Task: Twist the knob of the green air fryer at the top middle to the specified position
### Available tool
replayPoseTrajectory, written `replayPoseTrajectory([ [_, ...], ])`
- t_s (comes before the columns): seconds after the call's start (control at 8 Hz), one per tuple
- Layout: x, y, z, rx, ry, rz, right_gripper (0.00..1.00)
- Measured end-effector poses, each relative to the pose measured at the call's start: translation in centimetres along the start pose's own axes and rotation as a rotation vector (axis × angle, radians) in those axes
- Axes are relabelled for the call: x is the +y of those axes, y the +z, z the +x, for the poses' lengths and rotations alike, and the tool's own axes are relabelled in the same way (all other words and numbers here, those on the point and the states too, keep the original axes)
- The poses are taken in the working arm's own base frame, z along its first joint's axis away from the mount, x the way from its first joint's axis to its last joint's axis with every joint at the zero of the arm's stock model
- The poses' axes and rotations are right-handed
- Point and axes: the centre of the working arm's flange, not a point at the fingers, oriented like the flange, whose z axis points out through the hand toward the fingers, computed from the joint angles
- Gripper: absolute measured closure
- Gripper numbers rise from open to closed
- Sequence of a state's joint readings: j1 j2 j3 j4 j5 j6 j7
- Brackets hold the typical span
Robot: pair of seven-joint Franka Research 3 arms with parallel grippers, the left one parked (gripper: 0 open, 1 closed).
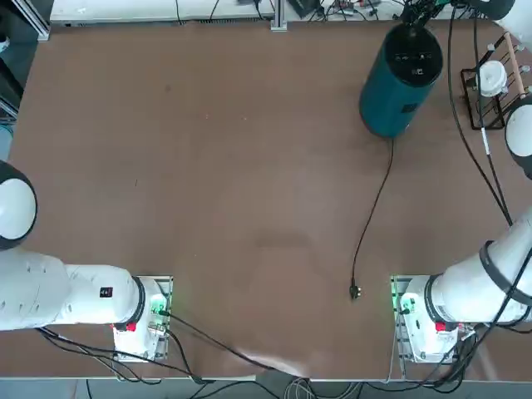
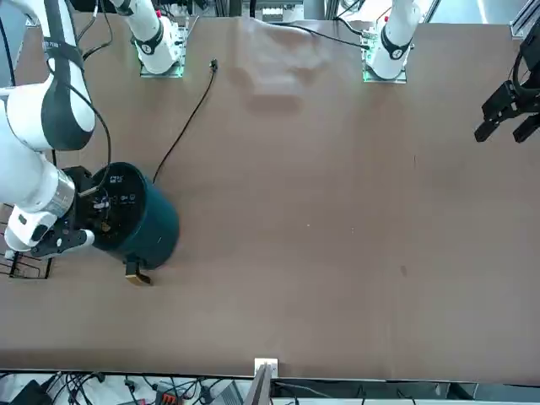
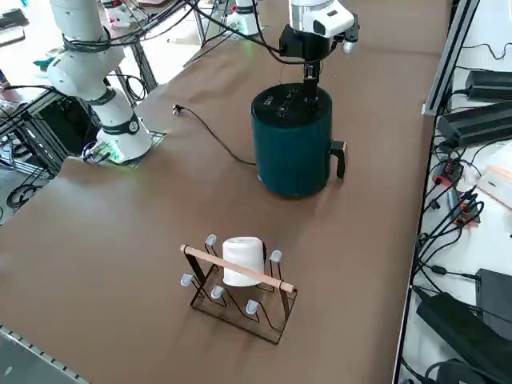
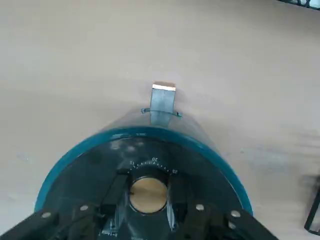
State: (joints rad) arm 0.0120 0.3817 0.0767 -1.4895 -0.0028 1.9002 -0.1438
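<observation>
Here, in the top view, the fryer (image 1: pixel 386 104) stands beyond the plug (image 1: pixel 355 292), the cup (image 1: pixel 492 78) to its right; the wrist view shows the pincer (image 4: pixel 149 195) closed on the knob (image 4: pixel 148 195) on the fryer's top; the side view bares the fryer's handle (image 3: pixel 339 157)

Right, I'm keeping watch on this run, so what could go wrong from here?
The right gripper is closed on the knob; its fingers could slip on that small round dial as it turns. The green air fryer stands free on the table, so it might swivel along with the twist. The fingers also sit over part of the dial's markings, which could make overshooting the setting easy to miss.
</observation>
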Motion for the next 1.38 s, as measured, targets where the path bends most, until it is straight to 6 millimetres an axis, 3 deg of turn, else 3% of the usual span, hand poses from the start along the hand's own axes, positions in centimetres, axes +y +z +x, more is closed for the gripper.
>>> replayPoseTrajectory([
  [0.62,-0.03,0.00,0.00,-0.001,-0.049,0.000,0.55],
  [1.38,-0.14,0.00,0.01,-0.001,-0.537,0.000,0.55],
])
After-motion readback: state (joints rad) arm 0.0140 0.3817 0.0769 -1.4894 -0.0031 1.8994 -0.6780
